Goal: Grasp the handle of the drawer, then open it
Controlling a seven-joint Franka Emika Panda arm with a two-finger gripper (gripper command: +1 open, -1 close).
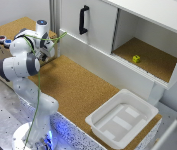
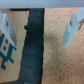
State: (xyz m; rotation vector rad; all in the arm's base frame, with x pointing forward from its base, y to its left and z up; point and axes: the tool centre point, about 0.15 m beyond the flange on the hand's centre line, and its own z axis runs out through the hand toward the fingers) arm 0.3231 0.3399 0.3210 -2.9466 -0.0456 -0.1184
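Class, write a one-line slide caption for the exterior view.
Panda arm far from black handle on white drawer.

**Two cameras, high and closer**

In the exterior view we are looking down from well above and off the arm, taking in the whole scene: the arm (image 1: 25, 65) toward the exterior view's left, the cork-topped bench (image 1: 83, 90) running across the middle, and the white cabinet (image 1: 138, 30) along the far side. The wrist camera is pointing almost straight down and sitting well above the surface, so we are seeing blurred cork filling the right half of the frame, with the gripper (image 2: 40, 25) fingers at the edges. Both views are sharing that cork bench top.
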